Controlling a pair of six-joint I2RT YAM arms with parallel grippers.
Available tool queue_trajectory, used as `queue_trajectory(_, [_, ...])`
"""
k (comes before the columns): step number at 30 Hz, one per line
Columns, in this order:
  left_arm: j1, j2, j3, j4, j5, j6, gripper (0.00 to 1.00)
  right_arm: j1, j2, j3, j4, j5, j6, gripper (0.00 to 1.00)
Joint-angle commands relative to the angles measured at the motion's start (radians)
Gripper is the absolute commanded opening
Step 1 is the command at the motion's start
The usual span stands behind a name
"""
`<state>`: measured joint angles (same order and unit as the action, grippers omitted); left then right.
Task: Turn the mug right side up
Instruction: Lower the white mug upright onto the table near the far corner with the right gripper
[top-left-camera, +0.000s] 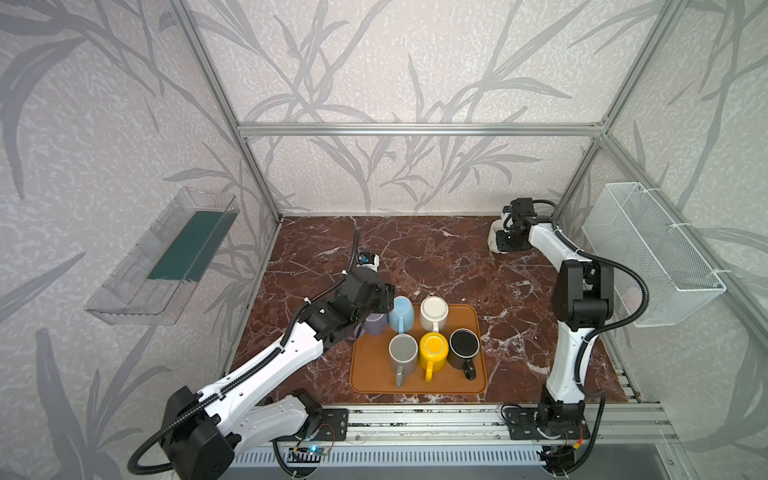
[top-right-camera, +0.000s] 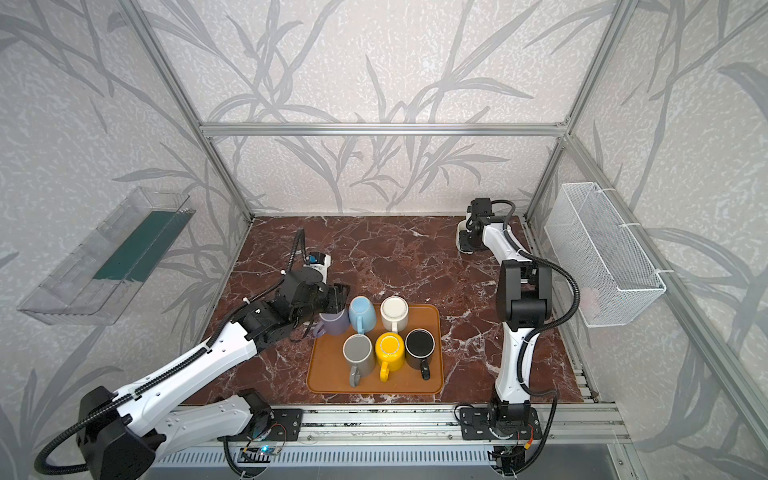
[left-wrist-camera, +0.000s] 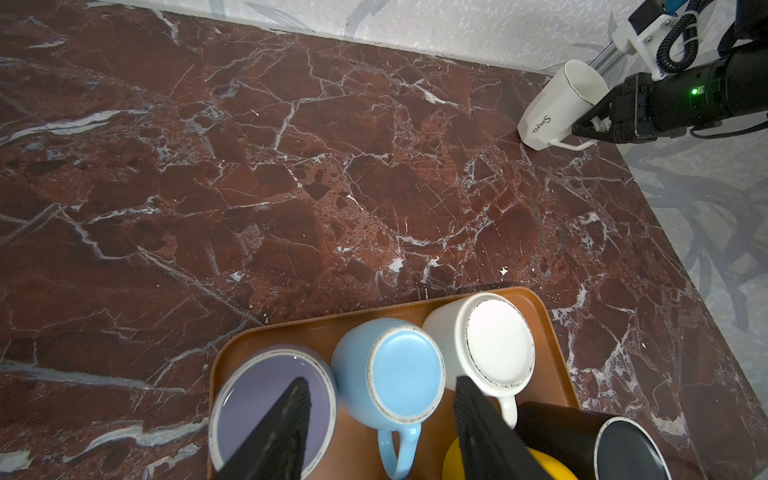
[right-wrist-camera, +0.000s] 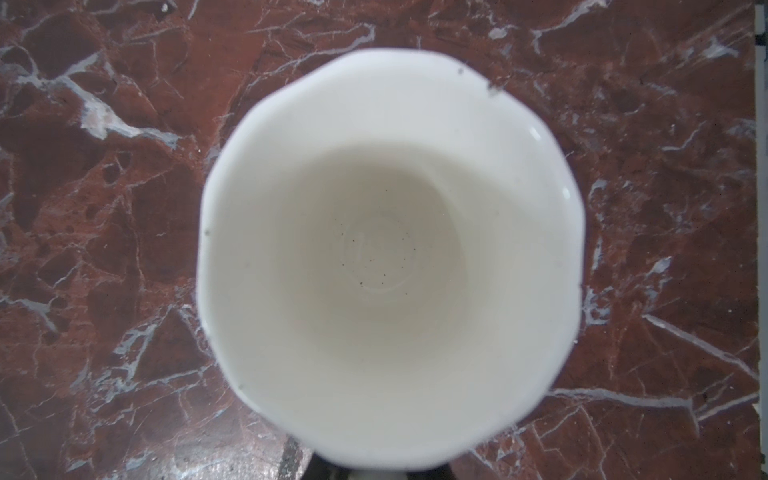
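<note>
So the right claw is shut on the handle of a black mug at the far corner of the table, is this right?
Only the colour is wrong: the mug is white, not black. The left wrist view shows the right claw shut on its handle at the far corner of the table.

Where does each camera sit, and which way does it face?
Top views: high at the front, looking down toward the back wall; both arms show.
Left wrist: on the left arm, facing over the tray to the far corner; open left gripper shows.
Right wrist: on the right arm, straight down into the white mug; body barely visible.
Shared: top views and left wrist view show the right gripper at that mug.
</note>
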<state>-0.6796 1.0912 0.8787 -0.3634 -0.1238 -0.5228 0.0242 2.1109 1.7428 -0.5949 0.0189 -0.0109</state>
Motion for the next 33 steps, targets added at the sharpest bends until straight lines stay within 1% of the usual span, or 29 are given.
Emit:
queue_trajectory(1, [-0.002, -0.01, -0.003, -0.011, -0.005, 0.01, 0.58, -0.006, -0.006, -0.008, 0.066, 0.018, -0.007, 0.0])
queue_trajectory(15, [-0.005, -0.011, 0.017, -0.047, -0.012, 0.006, 0.58, -0.006, 0.0, -0.037, 0.084, 0.03, -0.007, 0.0])
queue_trajectory(22, [-0.009, -0.006, 0.026, -0.051, -0.011, 0.004, 0.63, -0.006, 0.006, -0.037, 0.076, 0.024, -0.003, 0.14])
queue_trajectory(30, [-0.011, -0.001, 0.032, -0.06, -0.017, 0.003, 0.66, -0.007, 0.008, -0.03, 0.069, 0.025, 0.001, 0.22])
queue_trajectory(33, [-0.012, 0.003, 0.035, -0.064, -0.017, 0.003, 0.66, -0.01, 0.005, -0.031, 0.069, 0.023, 0.001, 0.28])
